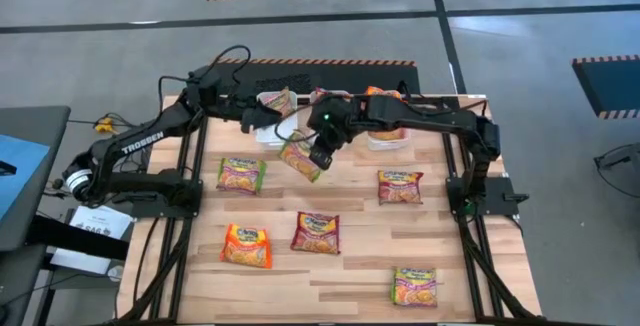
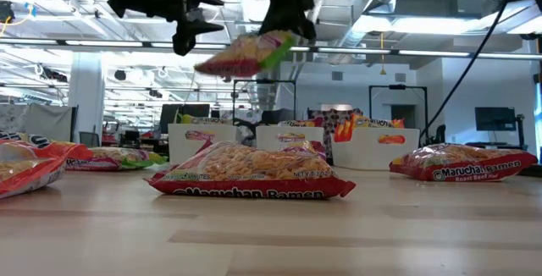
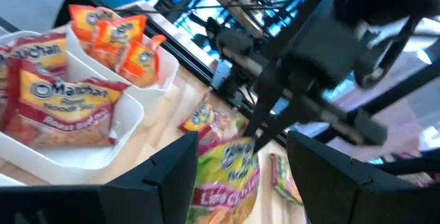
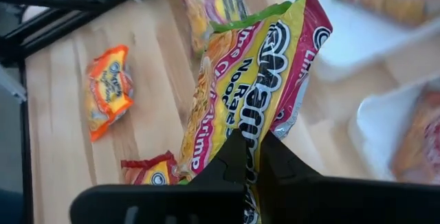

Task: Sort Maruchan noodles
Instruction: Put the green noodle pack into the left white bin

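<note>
- Risk first: the right gripper pinched only one edge of the green-trimmed packet, so it dangled loosely and could have slipped or swung wide of the white bins.
- That packet hung just below the clenched right gripper, clear above the worktop.
- The left gripper hovered right beside it, fingers spread, holding nothing.
- Other packets lay well below and apart.

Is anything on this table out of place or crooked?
One thing: a green-trimmed noodle packet is off the table, hanging tilted in the right gripper, pinched by one edge. The low view shows it in mid-air. The other loose packets lie flat on the table; none looks torn or spilled.
</note>
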Tool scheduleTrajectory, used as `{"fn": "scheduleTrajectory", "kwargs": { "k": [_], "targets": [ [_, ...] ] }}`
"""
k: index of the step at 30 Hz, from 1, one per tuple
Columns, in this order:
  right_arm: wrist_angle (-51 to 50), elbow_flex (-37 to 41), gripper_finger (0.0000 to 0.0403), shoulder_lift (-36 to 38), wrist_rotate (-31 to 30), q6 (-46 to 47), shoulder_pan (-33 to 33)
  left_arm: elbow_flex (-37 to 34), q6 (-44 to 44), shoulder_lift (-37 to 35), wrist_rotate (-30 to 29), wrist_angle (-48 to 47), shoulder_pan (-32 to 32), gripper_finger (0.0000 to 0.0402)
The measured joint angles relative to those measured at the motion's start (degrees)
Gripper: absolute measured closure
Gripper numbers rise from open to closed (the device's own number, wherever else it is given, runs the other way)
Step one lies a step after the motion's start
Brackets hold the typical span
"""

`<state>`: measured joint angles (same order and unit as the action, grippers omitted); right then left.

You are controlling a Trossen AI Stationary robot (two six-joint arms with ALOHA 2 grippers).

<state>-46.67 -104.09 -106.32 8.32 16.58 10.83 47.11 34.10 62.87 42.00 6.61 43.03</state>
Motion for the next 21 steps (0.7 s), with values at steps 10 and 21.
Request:
{"fn": "scheduleTrajectory", "kwargs": {
  "k": [10,21],
  "targets": [
    [-2.9,-6.1,0.0390,0.0,0.6,-8.3,1.4,0.0,0.0,0.0,3.5,-0.8,0.0,0.0193],
    [-4.3,-10.9,0.0390,0.0,0.9,-12.7,2.1,0.0,-0.4,0.0,2.7,-1.3,0.0,0.0193]
  ]
}}
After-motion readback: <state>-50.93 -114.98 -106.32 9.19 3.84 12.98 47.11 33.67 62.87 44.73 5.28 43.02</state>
